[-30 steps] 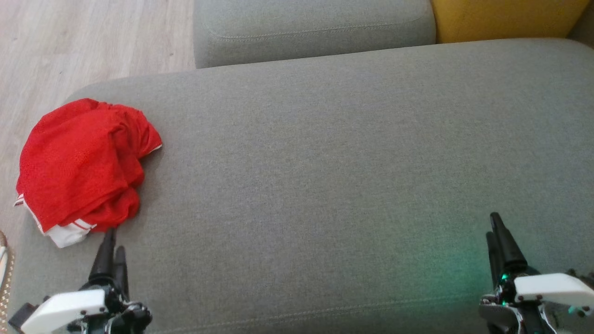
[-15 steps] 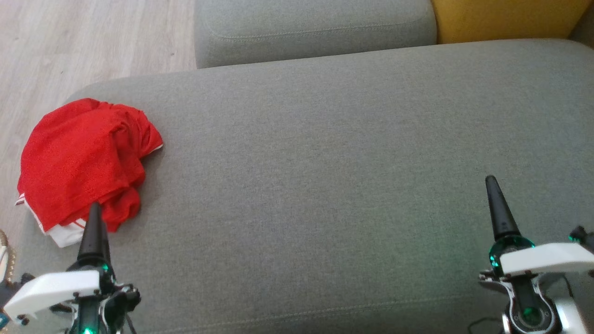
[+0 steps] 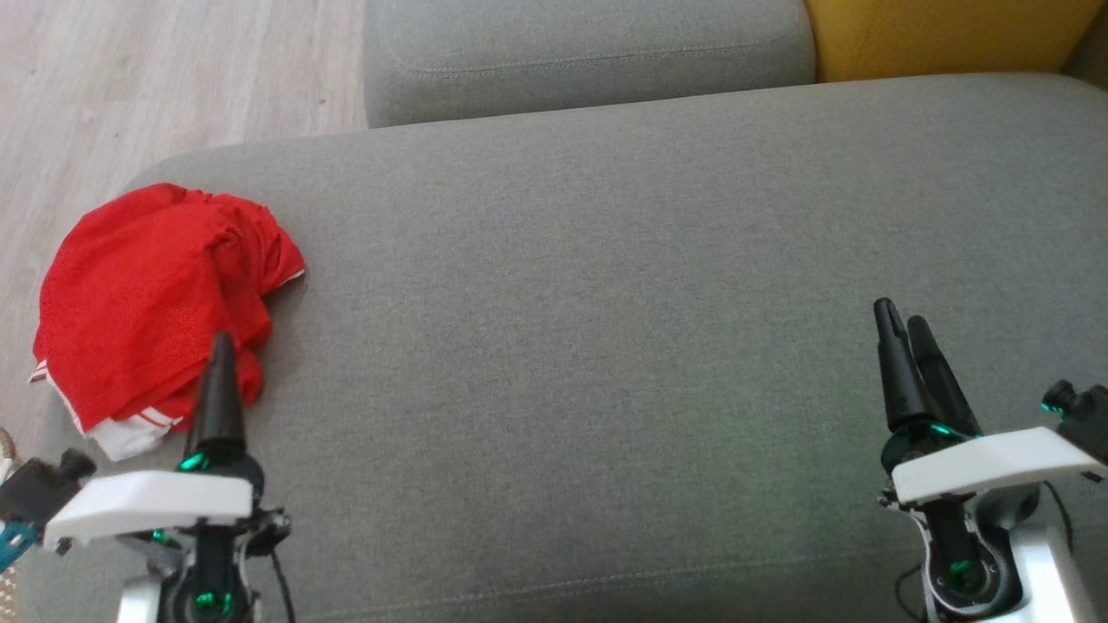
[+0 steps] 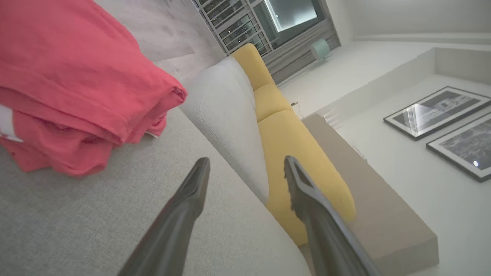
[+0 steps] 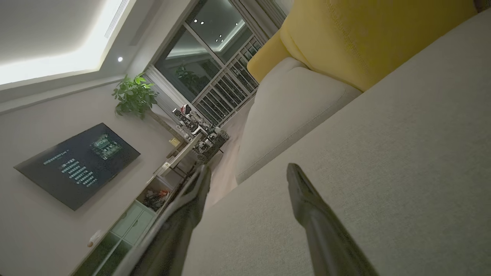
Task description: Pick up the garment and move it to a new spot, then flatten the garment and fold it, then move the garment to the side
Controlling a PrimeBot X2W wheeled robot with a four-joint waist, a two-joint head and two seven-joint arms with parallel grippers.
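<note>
1. As sofa seat (image 3: 606,303) is soft, a low approach may snag it.
2. Red garment (image 3: 138,294) bunched at seat's left edge; shallow pinch risks slip to floor (image 3: 130,78).
3. L gripper (image 4: 246,161) just beside it, R gripper (image 3: 900,316) well apart: both released.

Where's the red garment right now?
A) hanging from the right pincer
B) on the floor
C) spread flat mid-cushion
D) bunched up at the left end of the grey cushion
D: the red garment lies crumpled at the left end of the grey cushion. The left pincer is open beside it with nothing between its fingers.
</note>
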